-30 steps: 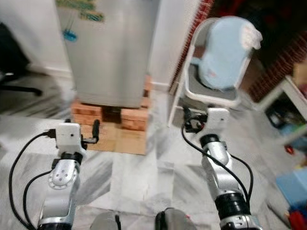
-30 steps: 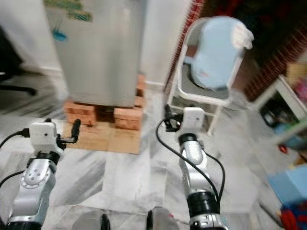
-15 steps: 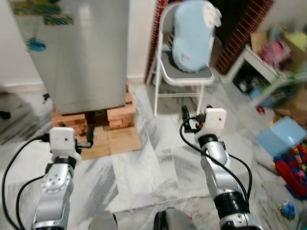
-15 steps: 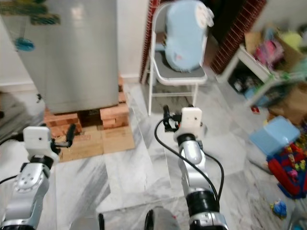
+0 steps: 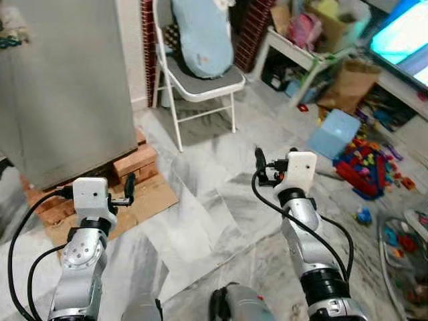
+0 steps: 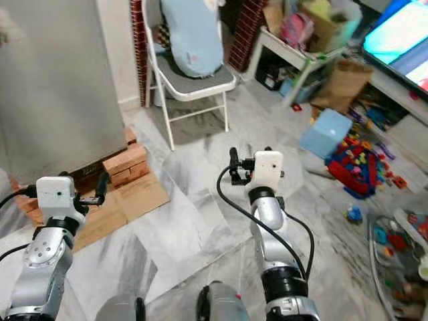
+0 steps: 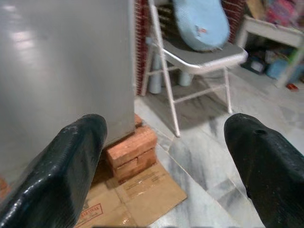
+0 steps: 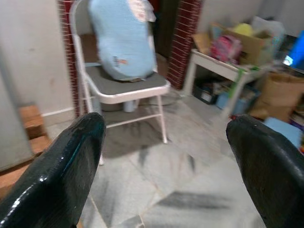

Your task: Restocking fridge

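I see the fridge (image 5: 63, 87) at the far left, a tall grey metal cabinet with its door shut and a smooth, dully reflective front. It stands upright, raised on stacked red bricks (image 5: 137, 160), with flattened cardboard (image 5: 144, 200) lying on the marble floor just before it.

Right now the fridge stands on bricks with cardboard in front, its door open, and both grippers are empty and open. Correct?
Not quite: the fridge door is shut, as the left eye view shows. The rest holds: it stands on bricks with cardboard in front, and the left gripper and right gripper are empty and open.
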